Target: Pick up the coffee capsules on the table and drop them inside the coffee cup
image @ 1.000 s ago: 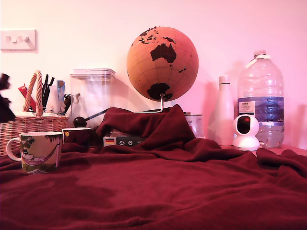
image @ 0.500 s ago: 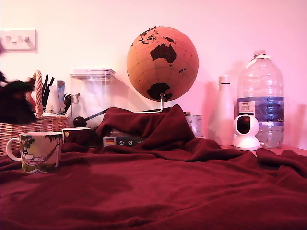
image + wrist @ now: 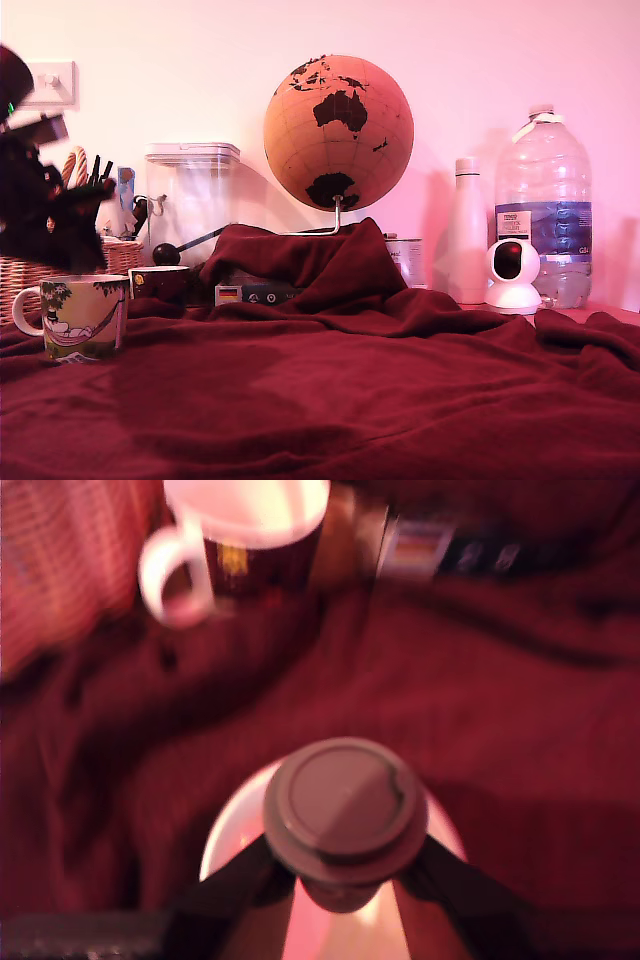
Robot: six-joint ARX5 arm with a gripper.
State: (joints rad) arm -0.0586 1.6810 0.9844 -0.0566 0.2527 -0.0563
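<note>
In the wrist view a dark grey-brown coffee capsule (image 3: 345, 810) is pinched between my two dark fingers (image 3: 238, 882), rim facing the camera. My gripper (image 3: 345, 872) is shut on it, right above the pale mouth of the coffee cup (image 3: 222, 832). In the exterior view the cream coffee cup (image 3: 85, 315) with its hammock print stands at the left on the dark red cloth of the table (image 3: 350, 400). My gripper (image 3: 70, 258) is a dark blur hanging just over the cup's rim. The capsule is hidden in that view.
A smaller dark red mug (image 3: 160, 283) (image 3: 250, 530) stands just behind the cup, beside a wicker basket (image 3: 30, 268). Behind the bunched cloth are a clear container (image 3: 195, 200), a globe (image 3: 338, 132), a white bottle (image 3: 468, 230), a small white camera (image 3: 512, 275) and a water bottle (image 3: 545, 210).
My arm has come in from the exterior view's left edge and moved right, and now hangs over the coffee cup. The cup and the other things have not moved.
</note>
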